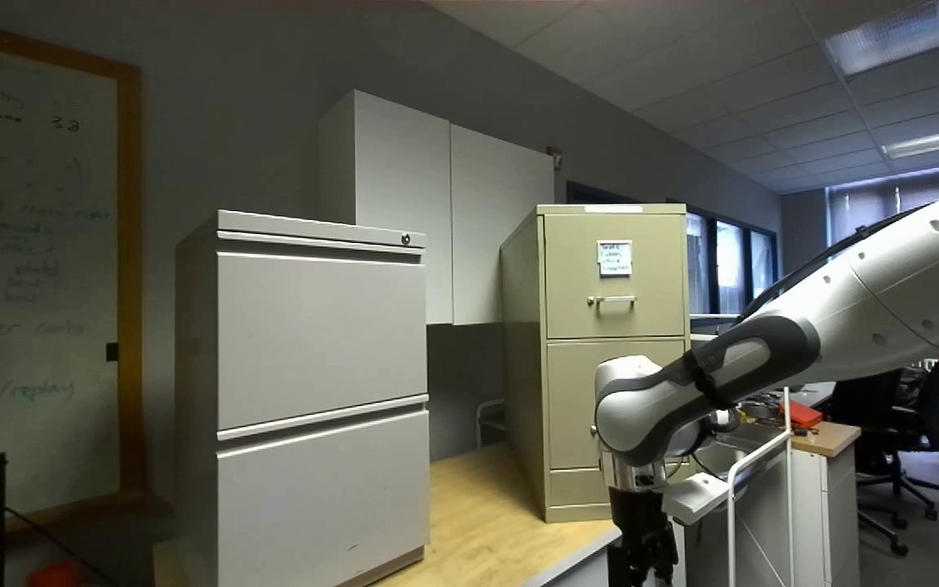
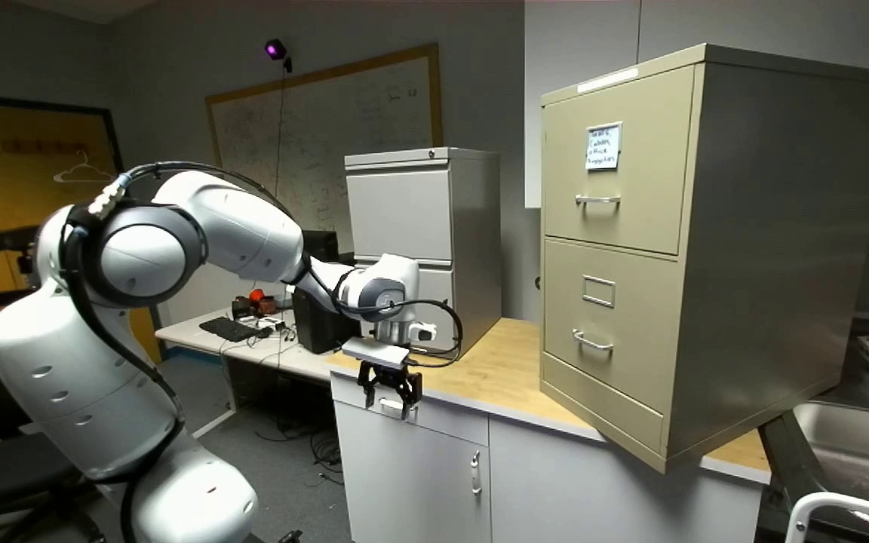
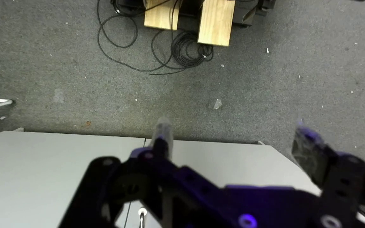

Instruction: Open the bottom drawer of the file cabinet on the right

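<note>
The tan-beige file cabinet stands on the wooden counter. Its bottom drawer is shut, flush with the front, with a metal pull and an empty label frame. In an exterior view the wrist partly covers this drawer. My gripper points down, open and empty, in front of the counter's base and apart from the cabinet, lower than the pull. It also shows at the lower edge of an exterior view. In the wrist view the fingers are wide apart; the file cabinet is out of view there.
A pale grey two-drawer cabinet stands on the same counter. White base cupboards with handles are below. A sink and a white rail are beside the file cabinet. Coiled cable lies on the floor.
</note>
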